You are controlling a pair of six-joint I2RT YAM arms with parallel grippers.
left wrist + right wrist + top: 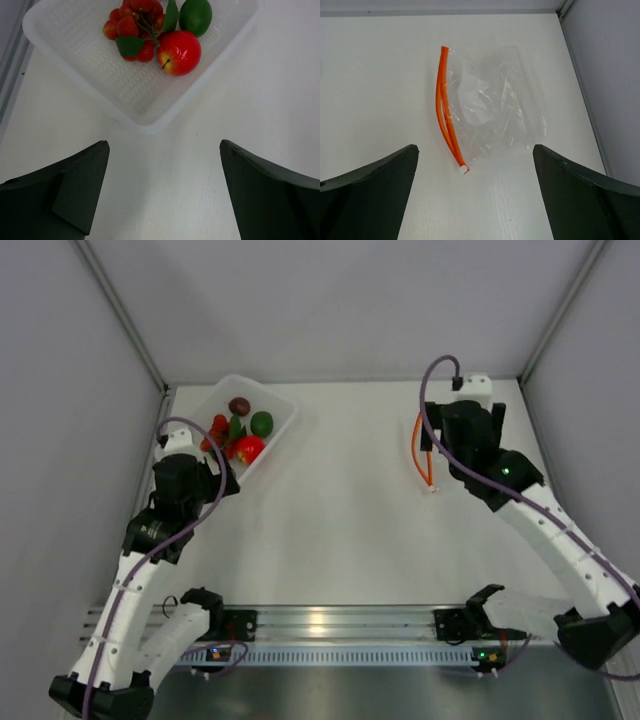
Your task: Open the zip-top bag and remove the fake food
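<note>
The zip-top bag lies flat and crumpled on the white table at the far right, and nothing shows inside it. Its orange zip strip runs along the left edge, its two strands slightly apart. My right gripper hovers open just short of the bag, holding nothing. The fake food sits in a translucent tub: a red apple, a green ball, a cluster of little red balls with leaves and a dark maroon ball. My left gripper stands open and empty, just short of the tub's near corner.
The tub stands at the back left, close to the left wall. A grey wall rises just right of the bag. A metal rail with the arm bases runs along the near edge.
</note>
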